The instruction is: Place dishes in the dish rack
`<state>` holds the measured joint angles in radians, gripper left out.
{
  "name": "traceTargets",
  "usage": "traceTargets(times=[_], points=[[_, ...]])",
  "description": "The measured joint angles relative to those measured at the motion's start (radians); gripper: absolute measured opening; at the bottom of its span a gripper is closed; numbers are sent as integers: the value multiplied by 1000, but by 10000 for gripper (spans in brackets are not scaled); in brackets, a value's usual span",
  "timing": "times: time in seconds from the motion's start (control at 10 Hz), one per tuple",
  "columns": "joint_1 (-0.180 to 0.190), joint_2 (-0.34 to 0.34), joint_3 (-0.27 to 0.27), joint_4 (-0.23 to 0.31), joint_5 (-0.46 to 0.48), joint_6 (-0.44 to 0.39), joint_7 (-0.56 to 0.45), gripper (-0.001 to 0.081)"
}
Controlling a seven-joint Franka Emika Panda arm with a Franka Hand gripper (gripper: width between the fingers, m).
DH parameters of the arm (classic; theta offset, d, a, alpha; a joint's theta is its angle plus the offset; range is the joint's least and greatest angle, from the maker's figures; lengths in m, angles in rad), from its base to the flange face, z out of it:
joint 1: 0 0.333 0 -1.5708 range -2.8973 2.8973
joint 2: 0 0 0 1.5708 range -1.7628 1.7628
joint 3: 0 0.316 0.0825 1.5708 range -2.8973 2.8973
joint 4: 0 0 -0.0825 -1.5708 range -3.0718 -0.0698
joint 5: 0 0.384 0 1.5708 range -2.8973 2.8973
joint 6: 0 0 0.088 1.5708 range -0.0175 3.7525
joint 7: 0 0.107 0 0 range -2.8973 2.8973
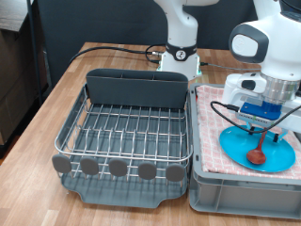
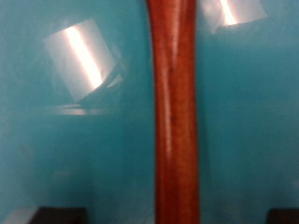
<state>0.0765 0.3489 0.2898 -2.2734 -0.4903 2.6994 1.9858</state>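
The light-blue plate (image 1: 235, 147) lies on the pink checked cloth in the grey crate at the exterior view's right. The brown wooden spoon (image 1: 257, 154) rests on the plate. My gripper (image 1: 262, 129) is low over the spoon's handle. In the wrist view the handle (image 2: 175, 112) runs down the middle over the plate (image 2: 56, 140), with the dark fingertips (image 2: 58, 216) wide apart on either side of it, not touching it. The gripper is open. The dish rack (image 1: 127, 132) stands empty at the exterior view's left. The white mug is out of view.
The rack has a tall grey cutlery trough (image 1: 136, 87) at its far side and a row of round grey discs (image 1: 118, 168) at its near edge. The grey crate (image 1: 240, 196) touches the rack's side. The arm's base (image 1: 179, 55) and a black cable (image 1: 103, 52) are behind.
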Motion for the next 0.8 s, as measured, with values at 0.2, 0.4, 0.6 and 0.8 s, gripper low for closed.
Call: traceTargets(times=[0.2, 0.4, 0.6, 0.8], points=[[0, 6, -4, -7, -4, 15, 8, 375], [0, 4, -4, -8, -5, 20, 9, 84], [0, 2, -4, -8, -4, 19, 9, 84], [-1, -11, -4, -8, 2, 8, 9, 84]])
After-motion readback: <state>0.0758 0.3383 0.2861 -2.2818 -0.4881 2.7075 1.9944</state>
